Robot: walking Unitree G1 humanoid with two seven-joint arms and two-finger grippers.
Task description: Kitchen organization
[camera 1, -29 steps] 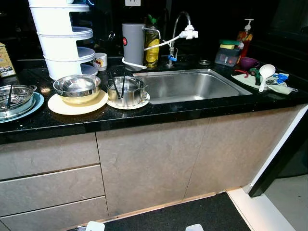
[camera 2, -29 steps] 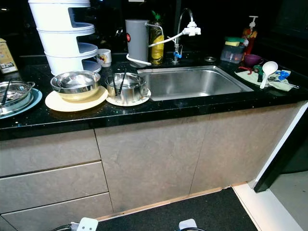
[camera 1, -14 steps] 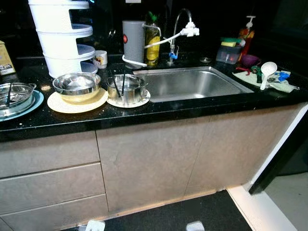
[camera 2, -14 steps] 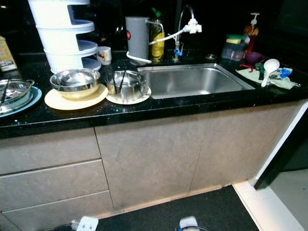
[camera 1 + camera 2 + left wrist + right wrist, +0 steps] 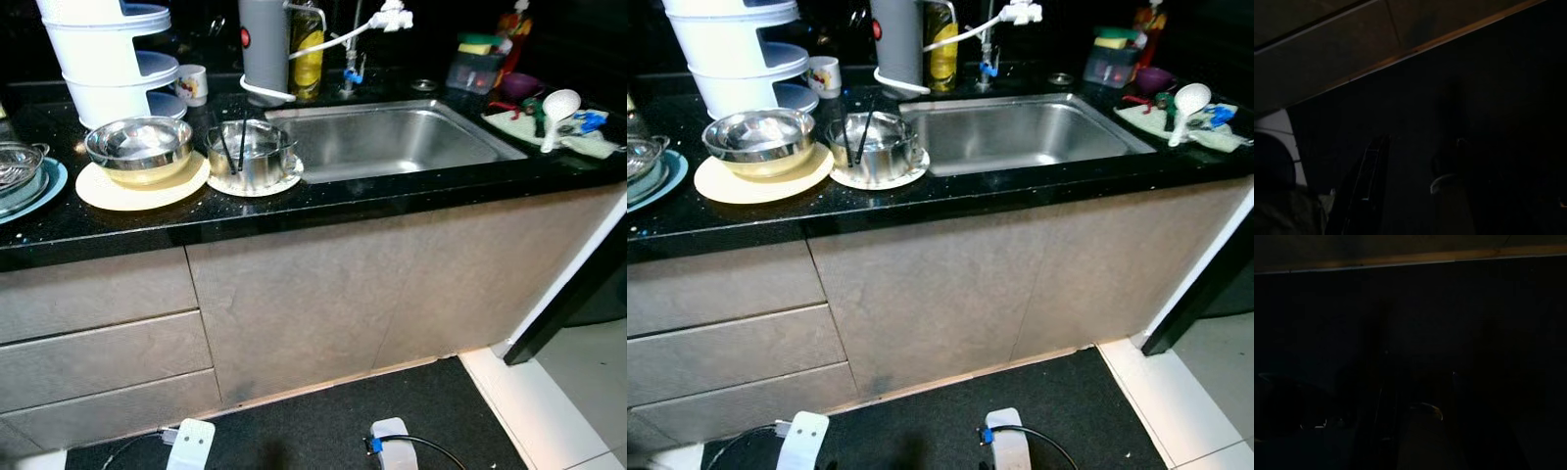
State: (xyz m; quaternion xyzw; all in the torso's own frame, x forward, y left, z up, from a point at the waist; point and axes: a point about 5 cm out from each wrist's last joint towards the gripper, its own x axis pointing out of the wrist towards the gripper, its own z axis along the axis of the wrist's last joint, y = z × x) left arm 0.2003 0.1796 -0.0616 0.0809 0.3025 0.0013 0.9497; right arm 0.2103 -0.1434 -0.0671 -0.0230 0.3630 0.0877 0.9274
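On the black countertop (image 5: 323, 201), left of the sink (image 5: 392, 137), a steel bowl (image 5: 139, 147) is sitting on a cream plate (image 5: 108, 191) beside a small steel pot (image 5: 250, 155) holding dark utensils; these are likely stiff, light and slippery, best taken by the rim. Both arms are hanging idle, their wrist views looking dimly at cabinet base and floor, while the head views are showing the counter; I cannot tell whether either gripper is spread or closed.
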